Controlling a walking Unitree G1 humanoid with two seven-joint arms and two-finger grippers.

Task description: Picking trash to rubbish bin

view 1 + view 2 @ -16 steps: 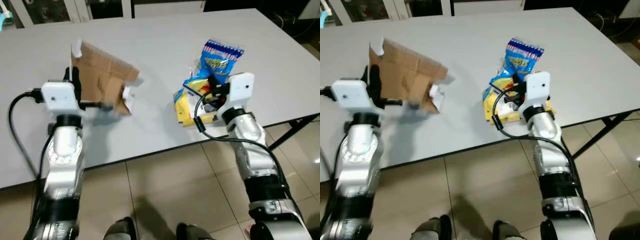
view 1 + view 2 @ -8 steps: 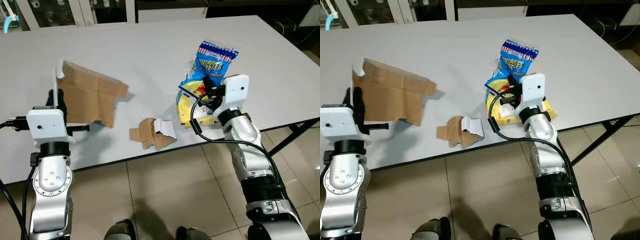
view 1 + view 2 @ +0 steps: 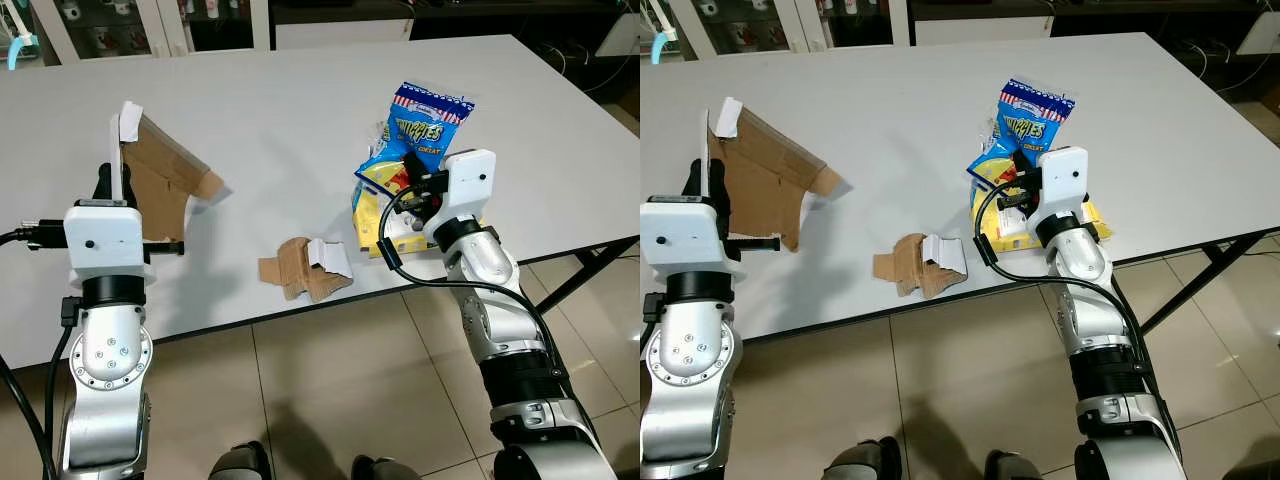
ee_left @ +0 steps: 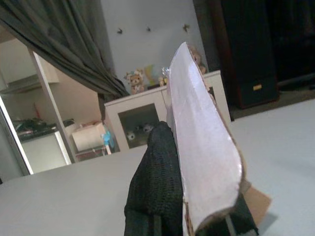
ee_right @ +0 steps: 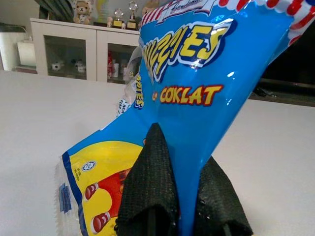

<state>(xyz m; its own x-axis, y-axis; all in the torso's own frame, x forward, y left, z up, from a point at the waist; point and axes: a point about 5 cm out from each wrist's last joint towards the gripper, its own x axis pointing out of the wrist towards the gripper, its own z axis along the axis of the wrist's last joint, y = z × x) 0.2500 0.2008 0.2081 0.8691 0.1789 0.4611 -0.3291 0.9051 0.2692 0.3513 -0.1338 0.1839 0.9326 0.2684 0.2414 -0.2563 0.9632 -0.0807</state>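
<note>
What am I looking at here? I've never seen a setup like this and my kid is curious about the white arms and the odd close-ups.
It is a humanoid robot tidying rubbish off a white table. The two wide pictures come from cameras in its head, looking down at its own silver arms. The two close-ups come from cameras on its wrists, looking along each gripper's black fingers.

The left gripper is shut on a large sheet of brown cardboard, lifted on edge above the table. The right gripper is shut on a blue snack bag; more yellow and clear wrappers lie under it. Near the table's front edge lies a small torn cardboard scrap with a white piece on it. Behind the table stand cabinets with glass doors.
</note>
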